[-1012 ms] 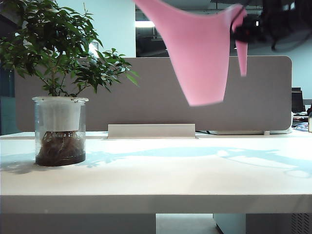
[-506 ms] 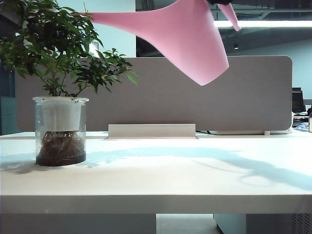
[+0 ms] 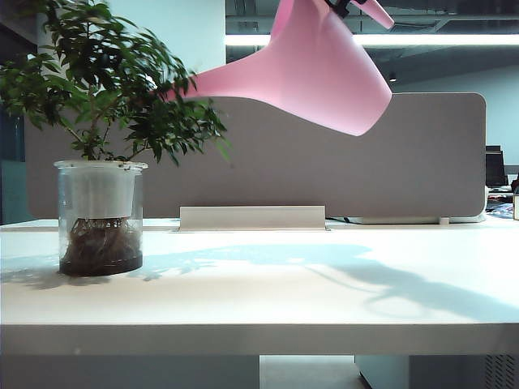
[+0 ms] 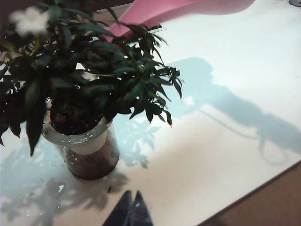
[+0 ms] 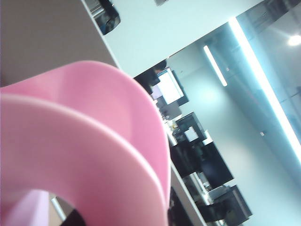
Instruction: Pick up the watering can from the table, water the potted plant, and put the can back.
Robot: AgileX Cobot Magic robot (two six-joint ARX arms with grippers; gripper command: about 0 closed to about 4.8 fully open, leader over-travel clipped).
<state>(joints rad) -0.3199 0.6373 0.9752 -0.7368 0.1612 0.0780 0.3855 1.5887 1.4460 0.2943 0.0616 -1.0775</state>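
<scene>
The pink watering can [image 3: 324, 73] hangs high above the white table [image 3: 284, 292], tipped over with its slim spout slanting down and left into the leaves. My right gripper [image 3: 340, 6] is shut on the can's handle at the top edge of the exterior view. In the right wrist view the watering can [image 5: 84, 141] fills the lower left of the picture and hides the fingers. The potted plant [image 3: 99, 211] stands at the table's left in its glass cylinder. My left gripper [image 4: 131, 203] is shut and empty, high over the table [image 4: 225, 155] near the potted plant [image 4: 89, 94], with the watering can [image 4: 160, 9] beyond the foliage.
A grey partition panel [image 3: 422, 170] runs along the back of the table, with a pale metal bracket [image 3: 251, 217] at its foot. The table's thick front edge [image 3: 259, 339] crosses the exterior view. Small water drops [image 4: 59, 188] lie on the table beside the pot.
The watering can has swung left and tipped further. Its spout went from high, through about level, to slanting down into the plant's leaves. The plant's right-hand branches have shifted.
</scene>
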